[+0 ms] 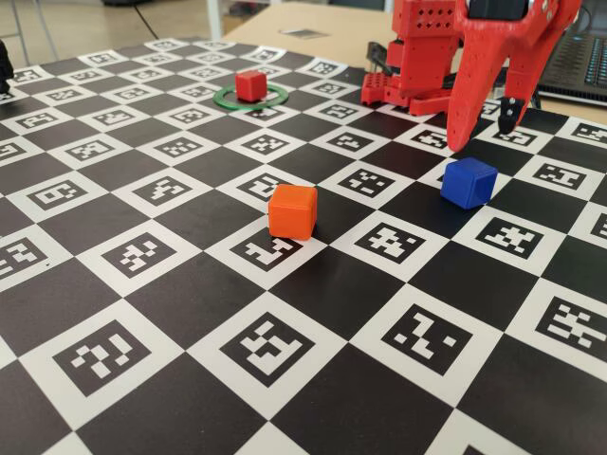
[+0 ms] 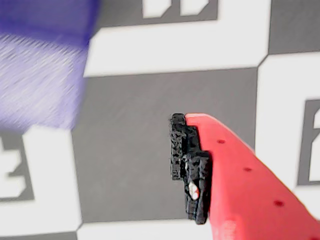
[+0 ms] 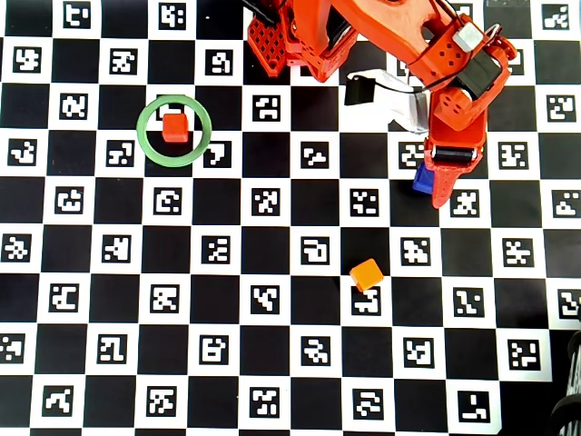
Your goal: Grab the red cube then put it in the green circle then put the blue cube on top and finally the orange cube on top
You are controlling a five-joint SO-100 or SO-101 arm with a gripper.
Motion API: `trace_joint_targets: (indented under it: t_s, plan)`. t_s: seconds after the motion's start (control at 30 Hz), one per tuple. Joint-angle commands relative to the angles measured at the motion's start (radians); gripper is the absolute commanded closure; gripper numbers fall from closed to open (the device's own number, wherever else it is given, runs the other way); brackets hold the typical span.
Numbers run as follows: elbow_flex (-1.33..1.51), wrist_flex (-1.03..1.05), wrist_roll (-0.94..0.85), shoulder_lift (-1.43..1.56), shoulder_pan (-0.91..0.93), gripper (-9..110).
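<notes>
The red cube (image 1: 250, 85) (image 3: 174, 127) sits inside the green circle (image 1: 218, 98) (image 3: 140, 131) at the far left of the board. Alone near the middle of the board, the orange cube (image 1: 292, 210) (image 3: 367, 273) rests on a white square. The blue cube (image 1: 469, 182) (image 3: 421, 180) lies on the board at the right, half hidden under the arm in the overhead view. My gripper (image 1: 484, 135) (image 3: 444, 191) hovers just above and behind it, open and holding nothing. In the wrist view the blue cube (image 2: 40, 65) is a blur at upper left, apart from the one padded finger (image 2: 189, 165) that shows.
The arm's red base (image 1: 417, 57) (image 3: 290, 36) stands at the board's far edge. A laptop (image 1: 580, 57) lies behind it on the right. The checkered marker board (image 1: 285, 360) covers most of the table.
</notes>
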Motion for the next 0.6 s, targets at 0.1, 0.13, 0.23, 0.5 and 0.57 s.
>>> trace_joint_targets:
  t_s: [0.1, 0.13, 0.23, 0.5, 0.57]
  plan:
    - [-0.006, -0.064, 0.012, -0.038, -0.005, 59]
    - [-0.009, -0.072, 0.014, -0.046, -0.002, 59]
    - [-0.025, -0.086, 0.018, -0.075, 0.014, 59]
    - [-0.094, -0.078, 0.020, -0.166, 0.041, 59]
    - [-0.103, -0.078, 0.017, -0.175, 0.051, 59]
